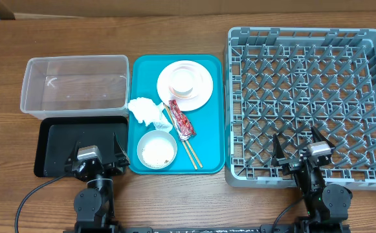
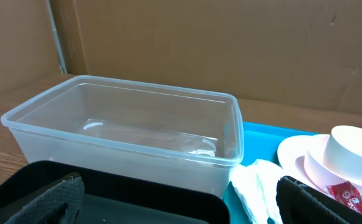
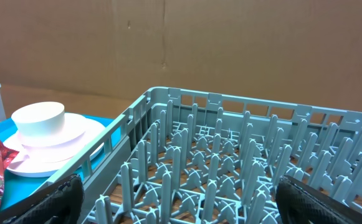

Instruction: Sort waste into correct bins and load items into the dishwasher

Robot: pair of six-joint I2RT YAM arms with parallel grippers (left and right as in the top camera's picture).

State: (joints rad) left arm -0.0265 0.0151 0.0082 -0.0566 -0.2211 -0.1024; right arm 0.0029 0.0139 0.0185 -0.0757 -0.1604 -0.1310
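Note:
On the teal tray [image 1: 142, 71] lie a crumpled white napkin [image 1: 146, 111], a red snack wrapper [image 1: 182, 119], two wooden chopsticks [image 1: 189, 152], a white bowl holding rice [image 1: 156, 149], and a pale pink plate [image 1: 204, 90] with a small white cup [image 1: 184, 79] on it. The clear tub [image 1: 74, 86] and black tray [image 1: 58, 145] sit left of it; the grey dish rack [image 1: 307, 97] sits right. My left gripper [image 1: 98, 150] is open and empty over the black tray. My right gripper [image 1: 300, 147] is open and empty over the rack's front edge. A pale pink bowl shows between the plate and the cup.
A brown cardboard wall [image 2: 199, 43] stands behind the wooden table [image 1: 175, 200]. In the left wrist view the tub [image 2: 124, 124], napkin [image 2: 255, 186] and cup [image 2: 355, 146] show; in the right wrist view the rack's pegs [image 3: 230, 168] and the cup [image 3: 38, 118].

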